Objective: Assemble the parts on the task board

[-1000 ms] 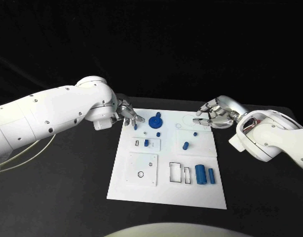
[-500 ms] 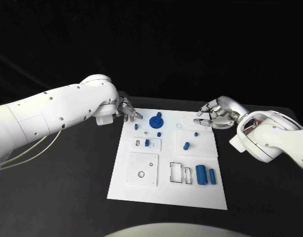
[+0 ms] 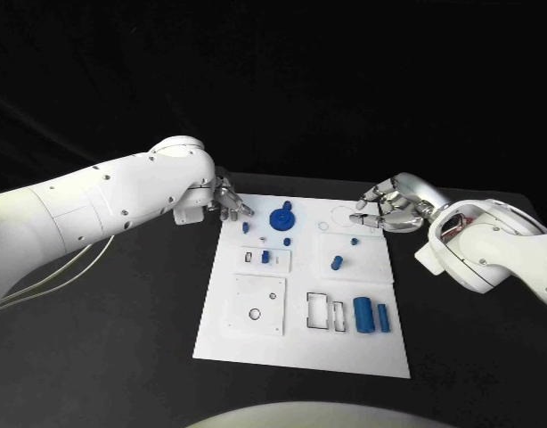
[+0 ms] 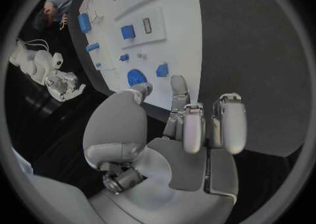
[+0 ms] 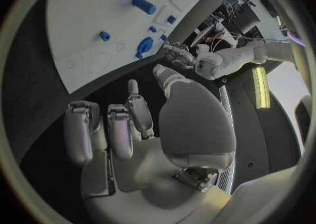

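The white task board (image 3: 257,332) lies in the middle of the black table. On its far end sit a round blue part (image 3: 281,217) and a few small blue parts (image 3: 266,258). A slanted blue peg (image 3: 335,262) lies further right. Two blue cylinders (image 3: 363,314) stand side by side near the front right. My left hand (image 3: 229,203) hovers at the board's far left corner, fingers apart and holding nothing. My right hand (image 3: 379,207) hovers at the far right corner, also holding nothing. The left wrist view shows the left hand's fingers (image 4: 191,129) beside the round blue part (image 4: 136,76).
Raised white plates with cut-out slots (image 3: 325,310) and a round hole (image 3: 256,314) sit on the board's near half. Black table (image 3: 107,330) surrounds the board on both sides. In the right wrist view the left hand (image 5: 181,54) shows beyond the board (image 5: 79,13).
My left hand has come down a little at the board's far left corner, near the small blue part there. The right hand has barely moved.
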Robot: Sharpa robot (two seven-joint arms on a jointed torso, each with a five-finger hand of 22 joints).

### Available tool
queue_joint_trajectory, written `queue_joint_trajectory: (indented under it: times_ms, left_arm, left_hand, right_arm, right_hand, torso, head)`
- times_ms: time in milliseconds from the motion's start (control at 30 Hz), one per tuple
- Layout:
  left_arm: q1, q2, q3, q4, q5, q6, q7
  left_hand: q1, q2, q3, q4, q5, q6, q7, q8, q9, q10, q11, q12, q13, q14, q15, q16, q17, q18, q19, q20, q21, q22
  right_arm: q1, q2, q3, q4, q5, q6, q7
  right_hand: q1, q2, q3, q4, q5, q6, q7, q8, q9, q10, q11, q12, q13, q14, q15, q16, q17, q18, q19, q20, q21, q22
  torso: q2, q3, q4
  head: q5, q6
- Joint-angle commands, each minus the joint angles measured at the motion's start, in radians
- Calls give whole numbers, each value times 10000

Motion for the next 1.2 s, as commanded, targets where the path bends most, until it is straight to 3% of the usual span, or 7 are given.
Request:
queue_joint_trajectory:
  times_ms: [33, 333, 1200]
  left_arm:
    - [-2, 101, -24, -107, 255, 414, 208]
    - [-33, 204, -124, -218, 454, 624, 249]
    - [-91, 242, -161, -202, 611, 685, 323]
  left_hand:
    - [84, 43, -52, -6, -57, 56, -12, -19, -17, -5, 38, 37, 3, 1040, 80, 36, 2635, 181, -27, 66, -38, 1792]
    - [181, 104, -47, -22, -85, 133, -29, 3, -30, 16, 40, 99, 37, 1040, 92, 36, 2635, 185, -34, 84, -54, 1790]
    - [951, 336, 103, -56, -104, 318, -95, 115, -52, 18, -6, 206, 37, 1040, 67, 36, 2635, 192, -34, 90, -84, 1807]
  right_arm:
    - [-7, 33, 1, -8, -34, 70, 68]
    - [-7, 66, 1, -38, -34, 77, 69]
    - [-9, 112, 1, -67, -34, 106, 63]
  right_hand:
    - [-43, -16, 6, 31, -15, -68, -16, 36, 9, -16, -62, -20, 132, 991, -60, -25, 2391, 157, 347, -73, -33, 2086]
    - [-32, -3, -10, 55, 20, -79, -16, 38, 26, -19, -63, -24, 128, 988, -61, -31, 2381, 161, 338, -74, -52, 2079]
    - [-19, 14, -22, 80, 49, -81, -17, 45, 45, -14, -64, -18, 133, 987, -61, -34, 2376, 161, 338, -75, -54, 2079]
  torso:
    - [2, -5, 3]
    - [-20, 7, 15]
    - [-2, 6, -5]
  head:
    - [-11, -38]
    - [-3, -66]
    - [-9, -81]
